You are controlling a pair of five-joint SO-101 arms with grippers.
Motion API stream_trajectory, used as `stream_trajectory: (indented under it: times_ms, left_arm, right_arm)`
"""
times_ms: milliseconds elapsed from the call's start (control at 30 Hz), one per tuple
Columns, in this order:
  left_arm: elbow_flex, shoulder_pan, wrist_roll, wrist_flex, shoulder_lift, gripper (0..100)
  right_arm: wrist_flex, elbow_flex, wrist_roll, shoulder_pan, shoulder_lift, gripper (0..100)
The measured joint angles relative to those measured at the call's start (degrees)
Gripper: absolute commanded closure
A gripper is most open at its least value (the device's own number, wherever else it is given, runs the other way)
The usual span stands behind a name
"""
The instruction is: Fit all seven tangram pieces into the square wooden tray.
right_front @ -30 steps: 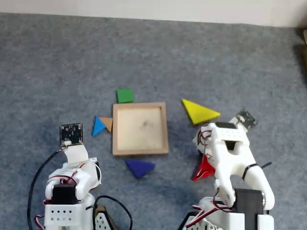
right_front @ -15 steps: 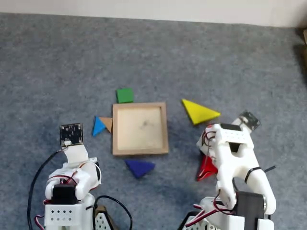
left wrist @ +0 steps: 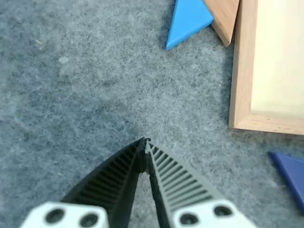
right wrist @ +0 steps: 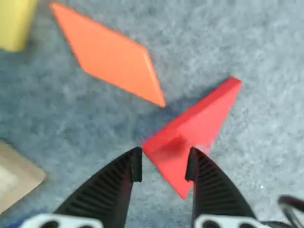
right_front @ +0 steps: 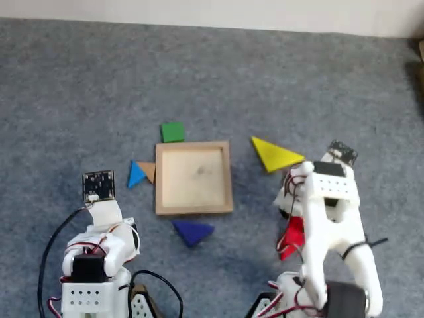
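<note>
1. Record progress as nil: find the square wooden tray [right_front: 193,177] mid-bench [right_front: 79,86] with nothing inside its frame.
2. Count all seven pieces as outstanding.
3. Locate the green square [right_front: 173,132] just beyond the tray's far edge, the tan piece [right_front: 148,171] against the tray on the left arm's side with the light blue triangle [right_front: 136,174] beside it, and the dark blue triangle [right_front: 193,232] just off the near edge.
4. Locate the yellow triangle [right_front: 275,155], orange parallelogram [right wrist: 110,60] and red triangle [right_front: 291,237] on the right arm's side, apart from the tray.
5. Note the right gripper [right wrist: 164,164]: fingers apart, astride one corner of the red triangle. Judge the first pick as started, with the clamp unconfirmed.
6. Note the left gripper [left wrist: 144,142]: fingers together, holding nothing, over bare bench near the tray's near corner.
</note>
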Motion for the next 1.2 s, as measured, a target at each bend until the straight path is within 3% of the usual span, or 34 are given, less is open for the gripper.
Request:
stream_trajectory:
  times_ms: [367,467,667,1000,1200]
  left_arm:
    - [0.0,0.0,0.0,0.0,0.0,100]
    - [0.0,0.0,0.0,0.0,0.0,100]
    - [0.0,0.0,0.0,0.0,0.0,100]
    - [0.0,0.0,0.0,0.0,0.0,100]
    - [0.0,0.0,0.0,0.0,0.0,100]
  right_arm:
    - [0.97,0.0,7.47,-5.1,-9.93,85.4]
    - [0.97,0.0,7.3,-4.92,-9.93,79.1]
    - [0.97,2.11,-3.34,-5.1,-9.93,60.1]
    - [-12.75,13.19,-8.35,-5.1,-9.93,59.1]
    - [-14.77,13.98,-10.73,-5.1,-9.93,59.1]
